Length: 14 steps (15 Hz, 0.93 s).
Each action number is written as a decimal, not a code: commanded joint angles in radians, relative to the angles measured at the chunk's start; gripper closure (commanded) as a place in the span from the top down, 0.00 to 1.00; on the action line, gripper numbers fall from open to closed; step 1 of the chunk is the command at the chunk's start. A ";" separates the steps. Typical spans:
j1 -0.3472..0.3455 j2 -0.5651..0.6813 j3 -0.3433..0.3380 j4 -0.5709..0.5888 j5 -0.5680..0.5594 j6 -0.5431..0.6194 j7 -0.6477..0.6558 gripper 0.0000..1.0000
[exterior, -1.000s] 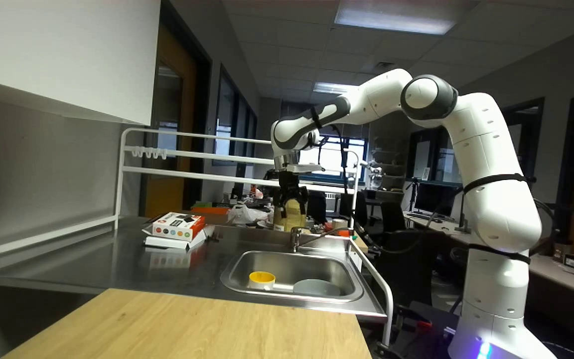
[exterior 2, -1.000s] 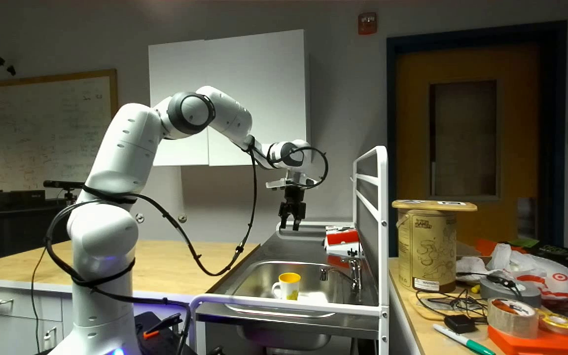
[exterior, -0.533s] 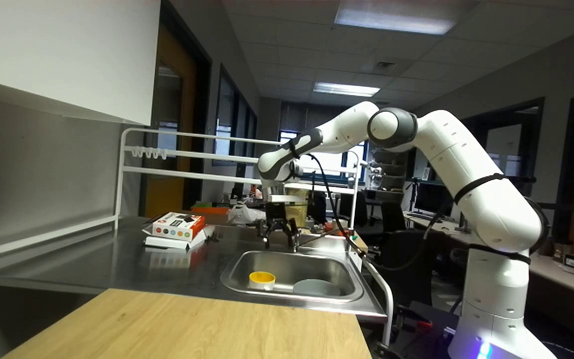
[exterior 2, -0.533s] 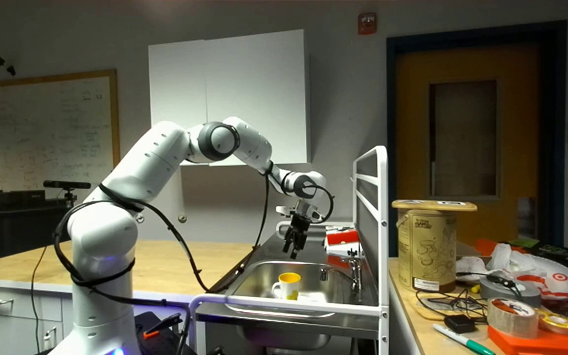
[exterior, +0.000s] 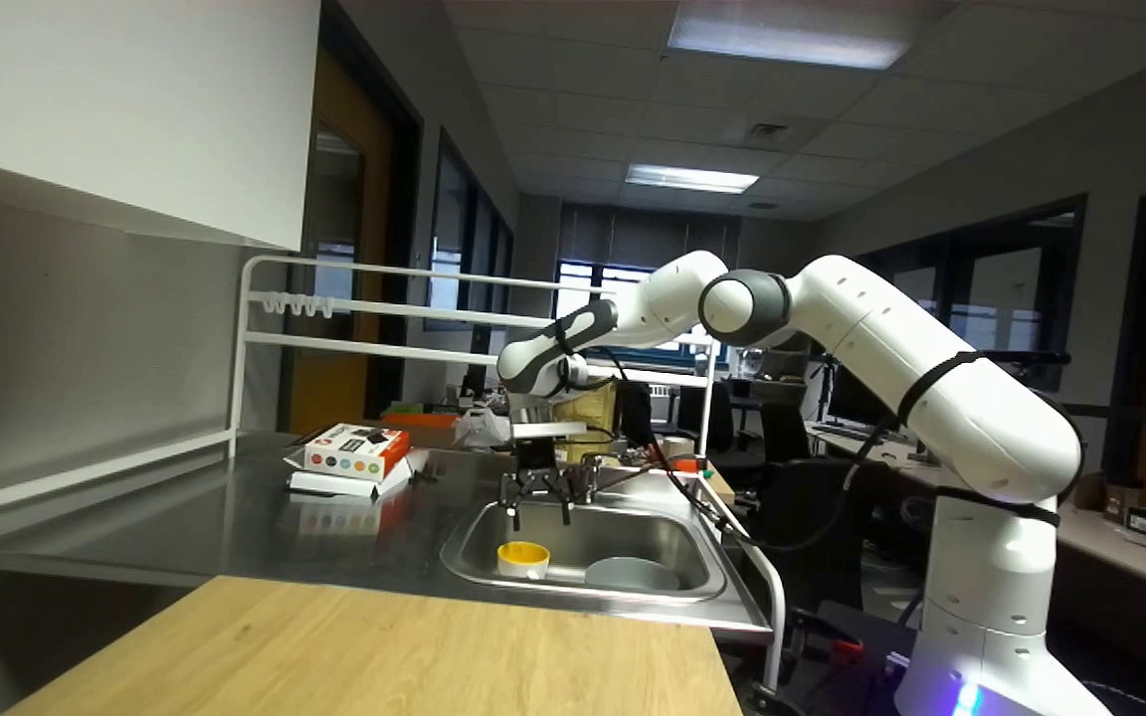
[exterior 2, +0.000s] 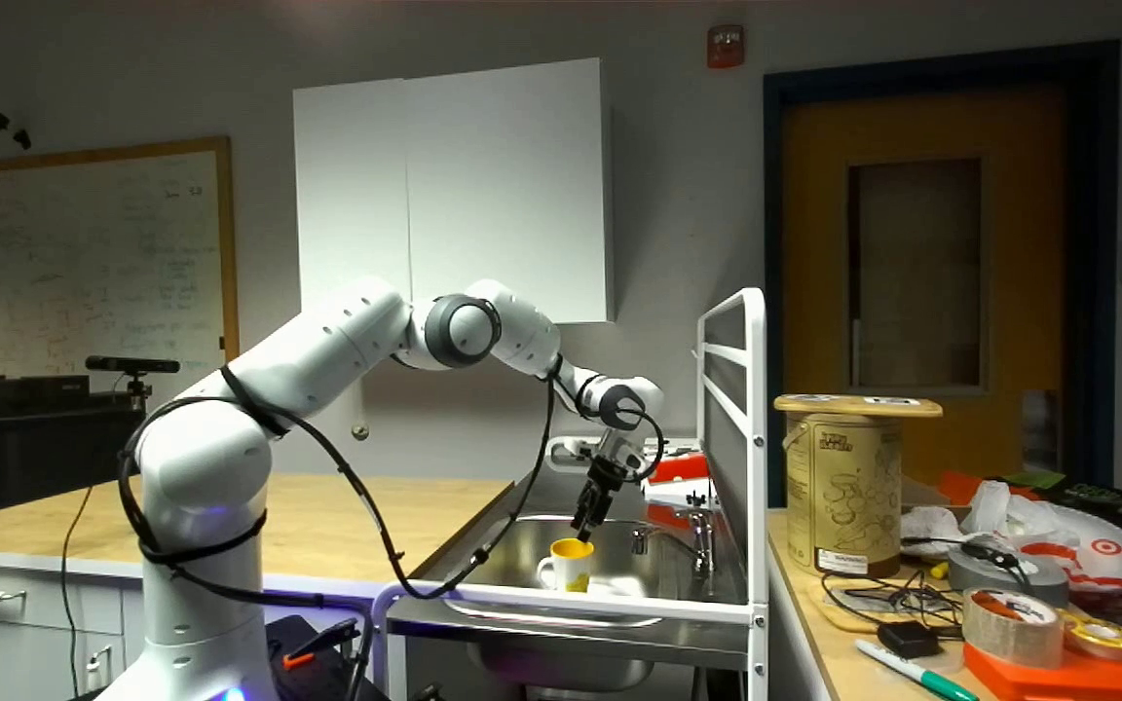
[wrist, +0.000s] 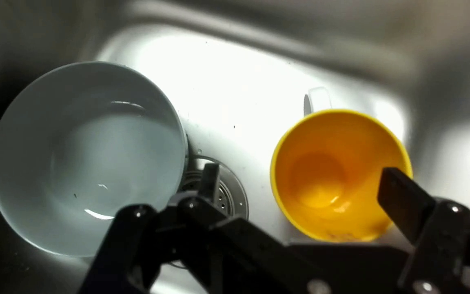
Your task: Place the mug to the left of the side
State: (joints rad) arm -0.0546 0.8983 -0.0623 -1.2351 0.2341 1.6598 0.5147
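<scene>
The mug (exterior: 523, 564) stands upright in the steel sink (exterior: 623, 525), in both exterior views. It is pale outside, with a yellow inside and rim, and its handle (exterior 2: 545, 572) faces the wooden counter. In the wrist view I look down into the yellow mug (wrist: 324, 175). My gripper (exterior: 539, 517) is open and empty, tilted just above the mug. In the wrist view the gripper (wrist: 302, 181) has one fingertip overlapping the mug's right rim and the other over the drain. I cannot tell whether any finger touches the mug.
A grey bowl (wrist: 88, 159) sits in the sink on the drain's other side. The faucet (exterior 2: 702, 545) stands at the sink's edge by the white rail (exterior 2: 758, 467). A red-and-white box (exterior: 354, 452) lies on the steel counter. A wooden counter (exterior: 384, 646) borders the sink.
The arm has come down and reached out, bringing the gripper from high above the counter to just above the mug. The gripper has tilted. The mug has not moved.
</scene>
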 commanded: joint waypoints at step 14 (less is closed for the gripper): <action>-0.021 0.360 0.008 0.418 0.030 -0.311 0.099 0.67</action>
State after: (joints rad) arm -0.0634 1.2008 -0.0611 -0.9208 0.2510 1.4107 0.5794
